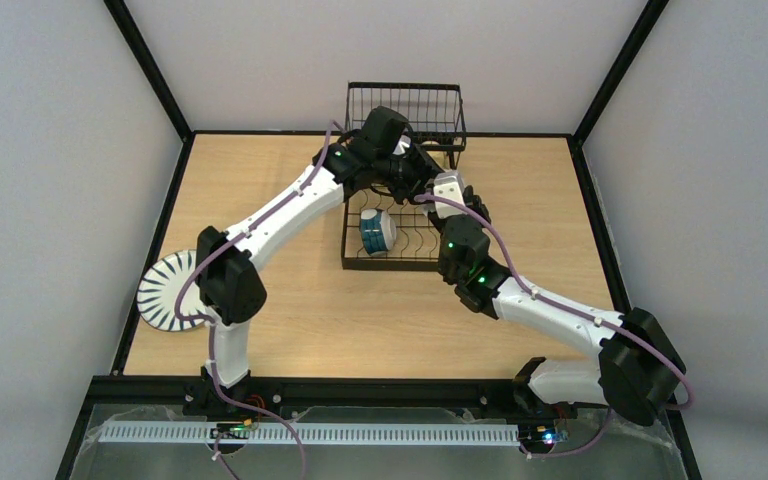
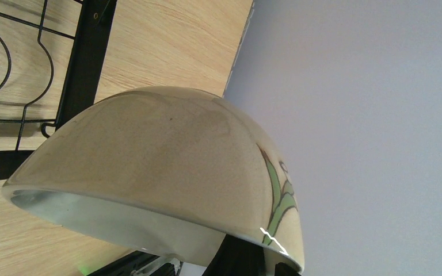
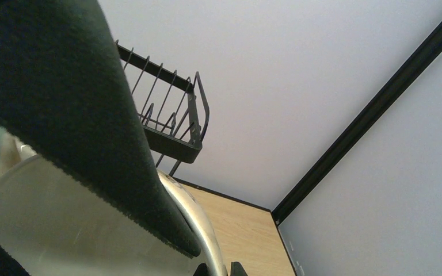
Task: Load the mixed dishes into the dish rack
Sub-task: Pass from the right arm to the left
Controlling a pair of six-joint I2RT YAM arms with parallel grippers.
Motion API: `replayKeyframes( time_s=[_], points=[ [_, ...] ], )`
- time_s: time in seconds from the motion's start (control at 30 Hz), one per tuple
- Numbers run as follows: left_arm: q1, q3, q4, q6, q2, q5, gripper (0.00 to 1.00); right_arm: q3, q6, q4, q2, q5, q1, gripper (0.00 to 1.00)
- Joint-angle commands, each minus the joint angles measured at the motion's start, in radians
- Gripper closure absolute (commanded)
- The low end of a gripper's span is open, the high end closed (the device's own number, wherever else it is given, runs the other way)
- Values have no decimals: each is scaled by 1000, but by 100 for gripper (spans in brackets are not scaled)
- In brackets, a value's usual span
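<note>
Both arms meet over the dish rack point(image 1: 392, 258), below its raised upper basket point(image 1: 405, 108). A cream bowl point(image 2: 149, 155) with a green leaf pattern fills the left wrist view, dome side up and tilted. A dark finger point(image 2: 239, 259) shows under its rim. My right gripper point(image 3: 232, 269) is shut on that bowl's rim point(image 3: 198, 221), one fingertip on each side. A broad black pad point(image 3: 63, 103) crosses the bowl's inside. My left gripper point(image 1: 405, 165) stands wide open at the bowl. A blue-outside bowl point(image 1: 376, 230) stands on edge in the rack's lower level.
A white plate with dark radial stripes point(image 1: 165, 292) lies at the table's left edge, partly under the left arm's elbow. The rack stands at the back middle of the wooden table point(image 1: 290, 320). Black frame posts point(image 1: 600, 90) and grey walls enclose the table.
</note>
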State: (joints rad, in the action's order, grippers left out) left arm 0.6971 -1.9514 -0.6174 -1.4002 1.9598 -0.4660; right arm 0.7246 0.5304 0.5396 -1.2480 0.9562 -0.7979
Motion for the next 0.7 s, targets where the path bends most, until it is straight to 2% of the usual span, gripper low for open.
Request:
replayKeyframes(
  time_s=[0.0,0.2,0.67],
  points=[
    [-1,-52,103,-26,13,21,1,7,-38,24,0,-39,-36,100],
    [1,-38,105,-14,-19,23,1,-2,-58,23,-6,-36,-35,100],
    [5,197,185,-29,-187,29,1,40,-112,-9,-22,-19,-6,100]
  ],
)
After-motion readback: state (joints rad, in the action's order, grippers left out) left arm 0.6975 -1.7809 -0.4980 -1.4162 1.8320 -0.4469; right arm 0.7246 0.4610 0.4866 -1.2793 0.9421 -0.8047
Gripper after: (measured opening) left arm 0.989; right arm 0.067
